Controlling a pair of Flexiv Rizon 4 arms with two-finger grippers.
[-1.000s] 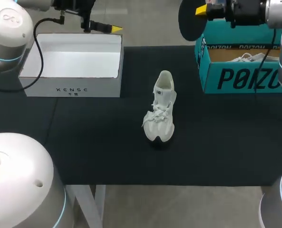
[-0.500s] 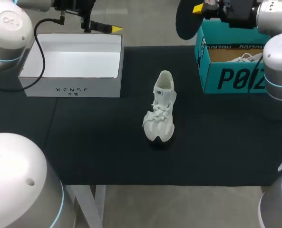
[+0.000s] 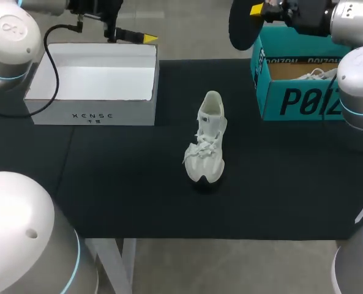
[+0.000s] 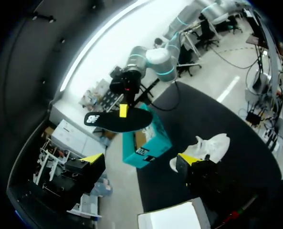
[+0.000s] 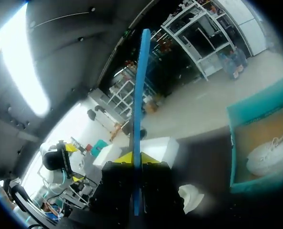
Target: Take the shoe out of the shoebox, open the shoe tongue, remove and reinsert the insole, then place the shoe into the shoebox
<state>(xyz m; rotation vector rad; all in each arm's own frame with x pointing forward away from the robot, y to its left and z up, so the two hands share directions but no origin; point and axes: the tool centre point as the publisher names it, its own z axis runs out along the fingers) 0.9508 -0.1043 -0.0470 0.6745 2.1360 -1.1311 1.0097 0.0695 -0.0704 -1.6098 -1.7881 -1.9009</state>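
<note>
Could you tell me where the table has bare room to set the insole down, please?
Bare table lies between the white shoe and the teal shoebox, in front of the white shoebox left of the shoe, and along its near edge. The back is crowded: both boxes stand there.

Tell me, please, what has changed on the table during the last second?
The right pincer, shut on the insole, drifted slightly to the robot's left, and its arm swung further into view. Nothing was grasped or released. The shoe, white box, teal box and open left pincer did not move.
</note>
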